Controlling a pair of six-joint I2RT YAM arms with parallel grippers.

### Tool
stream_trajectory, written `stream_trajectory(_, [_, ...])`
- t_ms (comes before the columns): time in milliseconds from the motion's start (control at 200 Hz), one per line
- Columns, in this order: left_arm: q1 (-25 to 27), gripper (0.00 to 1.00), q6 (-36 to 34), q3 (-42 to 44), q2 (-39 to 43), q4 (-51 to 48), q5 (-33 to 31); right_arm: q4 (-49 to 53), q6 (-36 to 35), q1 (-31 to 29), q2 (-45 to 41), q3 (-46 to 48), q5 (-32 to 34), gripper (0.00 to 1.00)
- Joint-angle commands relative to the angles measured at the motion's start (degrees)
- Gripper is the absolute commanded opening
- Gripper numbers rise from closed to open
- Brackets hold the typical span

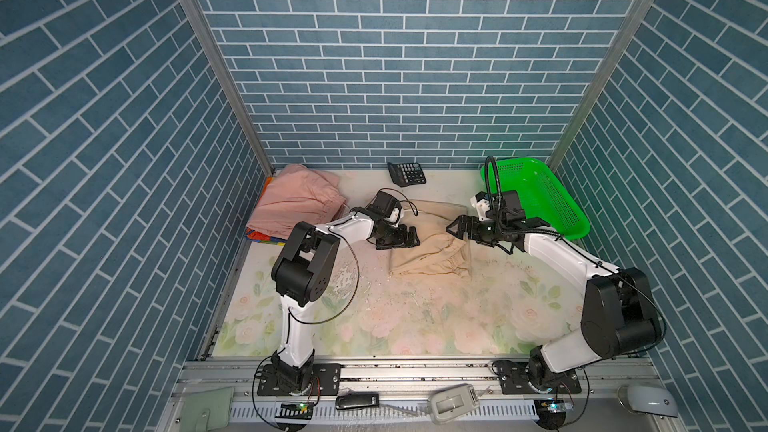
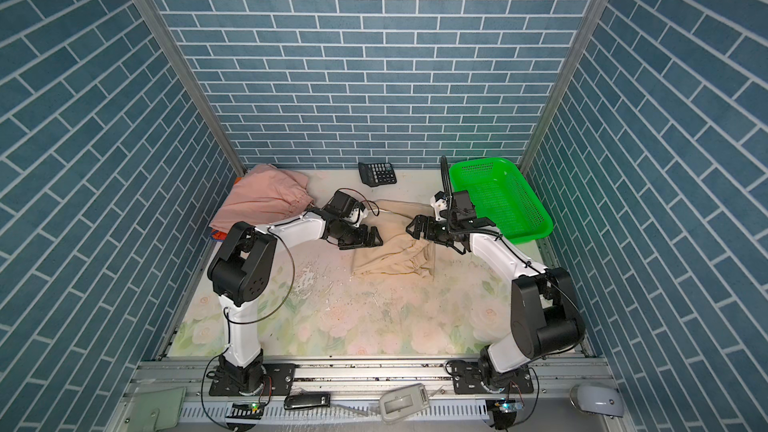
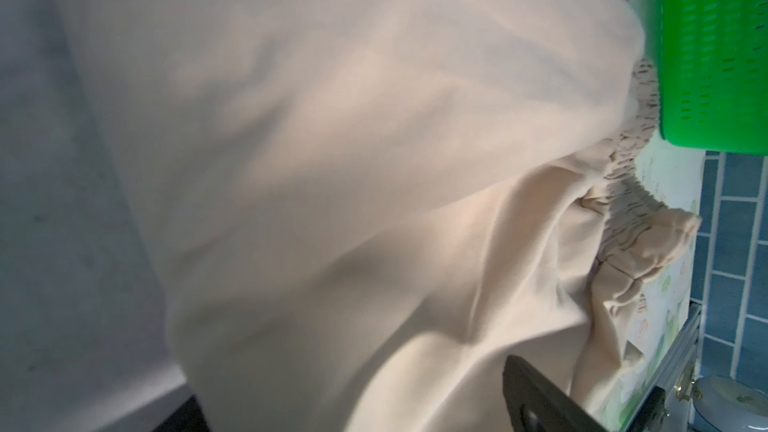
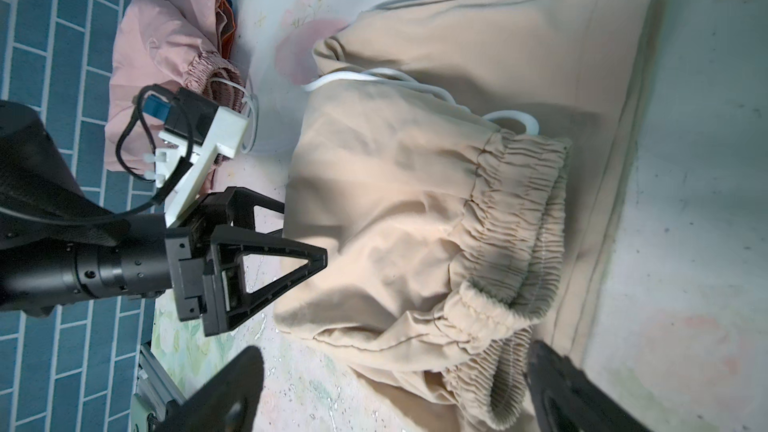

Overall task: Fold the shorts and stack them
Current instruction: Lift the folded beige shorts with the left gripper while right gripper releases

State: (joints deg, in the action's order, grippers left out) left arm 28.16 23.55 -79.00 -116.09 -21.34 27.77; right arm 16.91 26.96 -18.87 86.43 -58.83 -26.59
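Landmark: green basket (image 1: 540,197) (image 2: 498,197), sitting in a far corner of the floral table (image 1: 415,326) on the right arm's side.

Beige shorts (image 1: 432,251) (image 2: 395,255) lie near the basket, on its side toward the table's middle, apart from it. Cloth is doubled over. The gathered waistband (image 4: 515,184) is bunched along the edge nearer the basket, and the white drawstring (image 4: 374,76) loops out on top. The left wrist view is mostly filled with this beige cloth (image 3: 332,160), blurred, with the basket wall (image 3: 715,56) beyond the waistband.

Pink shorts (image 1: 295,201) (image 2: 262,197) (image 4: 158,47) are well apart from the basket, heaped in the opposite far corner. The rainbow-striped shorts (image 1: 259,236) (image 2: 216,235) lie under them, with only a coloured edge showing. A calculator (image 1: 407,173) (image 2: 377,173) lies against the far wall, between the basket and the pink heap.

Left gripper (image 1: 411,236) (image 2: 376,238) (image 4: 303,232) is at the beige shorts' edge farthest from the basket. Jaws are spread, tips reaching that edge, nothing pinched. Cannot tell whether the tips touch the cloth.

Right gripper (image 1: 455,228) (image 2: 411,228) is just beside the basket, over the waistband side of the beige shorts. Jaws are spread wide; in its wrist view the two fingers (image 4: 232,388) stand either side of the waistband folds, gripping nothing.

The two grippers face each other across the beige shorts.
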Motion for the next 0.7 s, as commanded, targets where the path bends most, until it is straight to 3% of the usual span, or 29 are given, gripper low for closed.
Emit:
stream_trajectory(0, [0.33, 0.93, -3.15, -1.68, -2.15, -4.18, 0.62, 0.06, -0.69, 0.39, -2.83, 1.52, 0.4, 0.99])
stream_trajectory(265, [0.53, 0.78, -3.82, -2.19, -4.22, -5.06, -0.23, -0.45, -0.5, 0.8, -4.42, 3.19, 0.53, 0.99])
stream_trajectory(360, [0.51, 0.54, -4.89, -3.06, -4.75, -6.7, -1.25, -0.46, -0.48, 0.86, -5.0, 3.34, 0.5, 0.99])
stream_trajectory(440, [0.51, 0.26, -6.66, -4.48, -5.1, -9.31, -2.98, -0.63, -0.35, 0.94, -5.44, 3.61, 0.49, 0.99])
stream_trajectory(545, [0.47, 0.03, -10.25, -7.69, -5.24, -14.85, -6.74, -0.72, -0.46, 0.94, -5.58, 4.11, 0.84, 0.99])
stream_trajectory(695, [0.36, 0.0, -16.36, -15.17, -5.38, -26.93, -23.65, -2.38, 0.78, 0.76, -5.75, 5.56, 0.0, 0.99])
